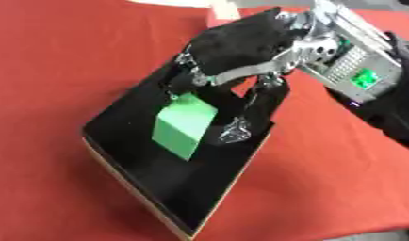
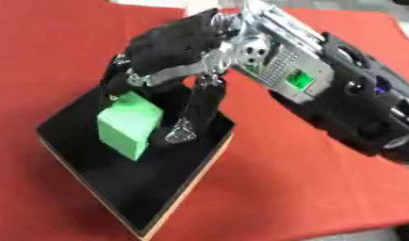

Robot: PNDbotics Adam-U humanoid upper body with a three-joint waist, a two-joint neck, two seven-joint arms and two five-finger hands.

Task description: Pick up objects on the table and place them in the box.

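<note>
A shallow box [image 1: 135,189] with a flat black top and pale wooden sides lies askew on the red cloth. Over it a green block [image 1: 184,123] is held tilted above the black surface. My right hand [image 1: 241,42] reaches down over the box from the upper right, directly over the block. Its fingers [image 1: 181,80] hang by the block's top left corner and seem to touch it. The thumb [image 1: 238,126] points down just right of the block, with its dark tip against it. The hand holds the block between fingers and thumb. My left hand shows in neither view.
Red cloth [image 1: 51,70] covers the table on all sides of the box. A pale object [image 1: 224,8] lies at the far edge, behind my hand. My right forearm [image 2: 339,94] crosses the upper right part of the view above the cloth.
</note>
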